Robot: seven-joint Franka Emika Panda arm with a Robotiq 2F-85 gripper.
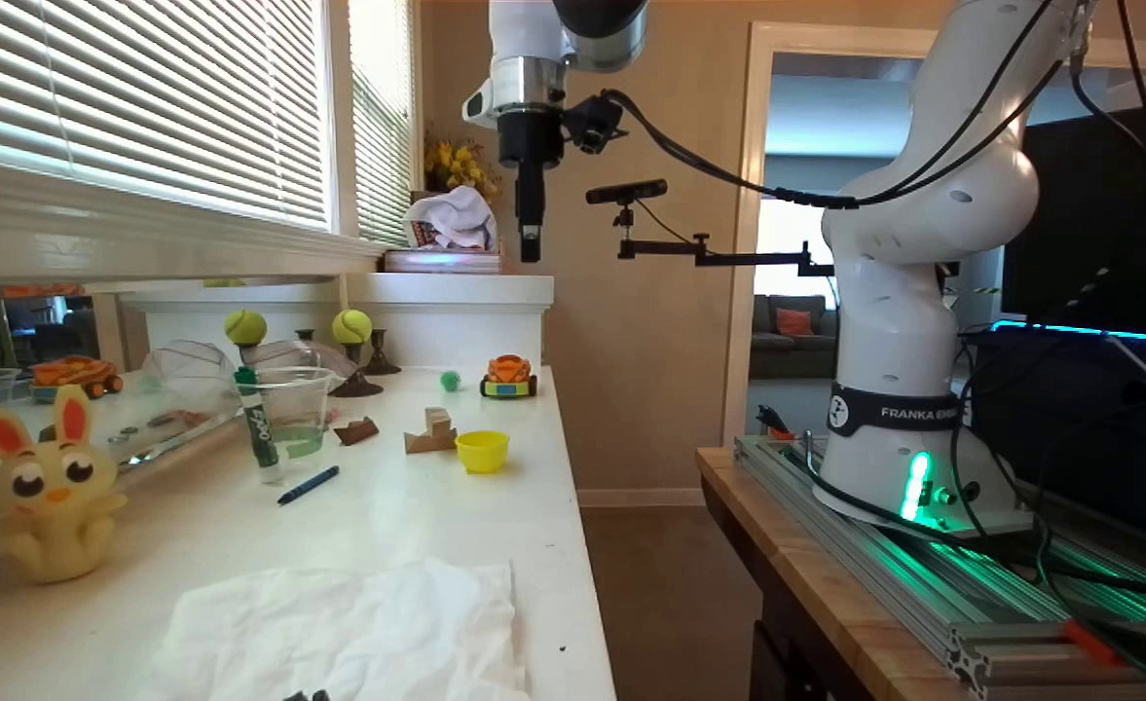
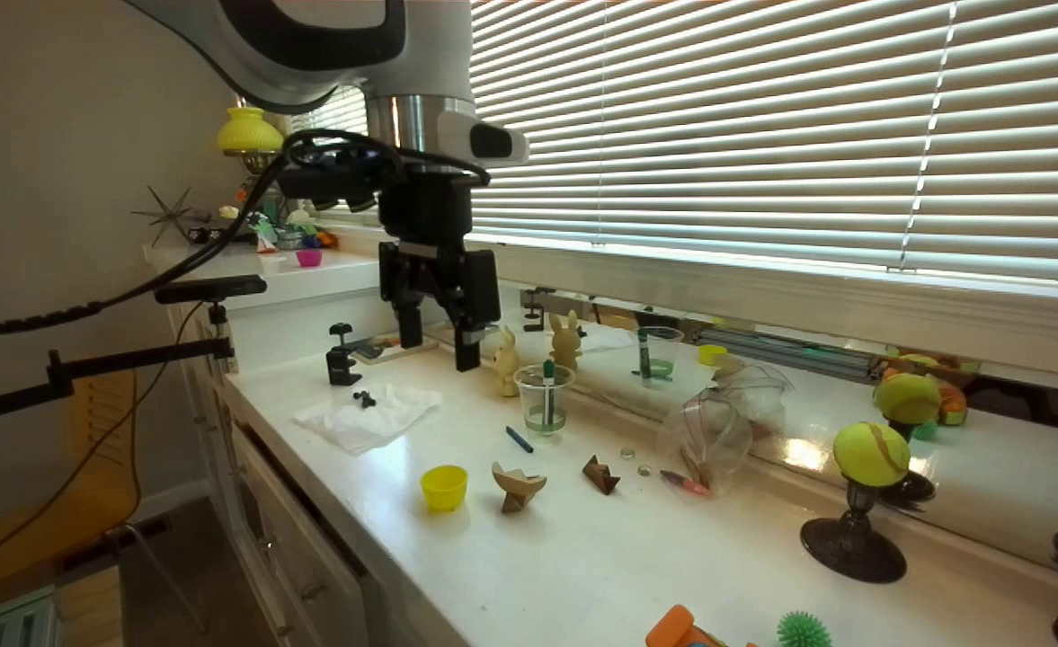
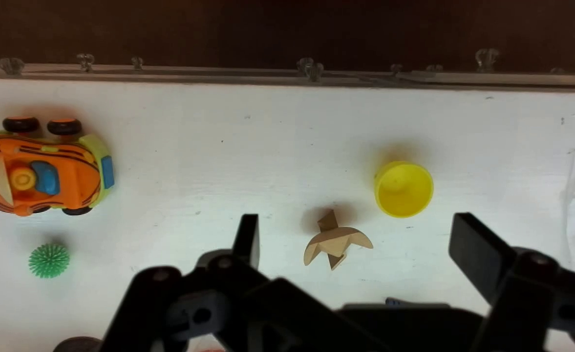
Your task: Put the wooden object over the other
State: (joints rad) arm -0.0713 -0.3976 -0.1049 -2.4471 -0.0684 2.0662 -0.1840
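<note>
- Foreground, in an exterior view: a toy rabbit [image 1: 55,501] and rumpled white sheet [image 1: 368,623] on the table [image 1: 417,521].
- Mid-table: the wooden object [image 3: 335,240] rests crosswise atop the lower wooden block [image 1: 426,444], just beside a yellow cup [image 1: 482,453].
- High above: the gripper [image 2: 439,343], jaws wide apart.
- Farther back: an orange-and-green toy [image 1: 509,380].

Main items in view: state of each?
Black two-finger gripper: open, empty
Tan curved wooden piece: stacked crosswise on another
Lower tan wooden piece: underneath
Dark-brown angular piece: lying apart
Yellow round plastic cup: upright, empty
Clear plastic cup: upright
Green marker: standing beside that cup
Orange-and-green toy car: upright
White slatted blinds: lowered
White drawer: seems ajar
Green base light: lit
</note>
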